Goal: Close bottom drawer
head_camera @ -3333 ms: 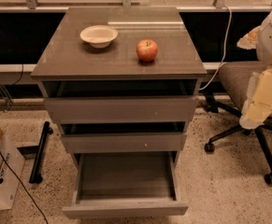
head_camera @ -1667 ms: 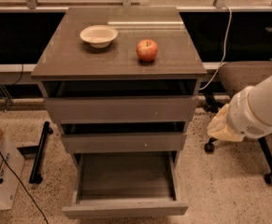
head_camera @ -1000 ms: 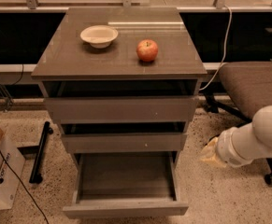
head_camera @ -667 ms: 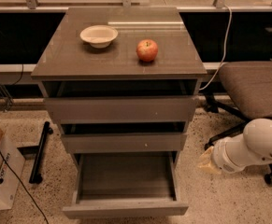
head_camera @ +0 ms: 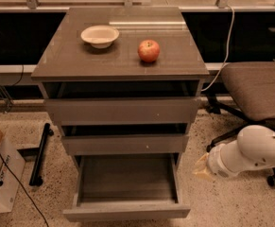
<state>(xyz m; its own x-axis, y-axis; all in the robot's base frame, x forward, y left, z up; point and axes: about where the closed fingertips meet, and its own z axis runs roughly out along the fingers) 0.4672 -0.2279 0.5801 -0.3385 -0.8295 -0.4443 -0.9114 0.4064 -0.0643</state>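
Grey-brown handleless bottom drawer (head_camera: 127,212) stands open; the pale gripper (head_camera: 201,167), aperture not discernible, has descended to just right of it, nearing a push

Single high view, angled down at cabinet (head_camera: 80,60) front, fairly near, hand (head_camera: 202,167) low right of bottom drawer (head_camera: 127,211).

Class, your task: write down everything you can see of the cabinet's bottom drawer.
The bottom drawer is grey-brown, with a plain flat front and no handle, and is the lowest of three in the cabinet. It stands pulled far out towards the camera and level, showing a grey box interior with nothing visible inside. The material looks like laminated board. The gripper hangs low to the drawer's right, beside its side wall and apart from it.
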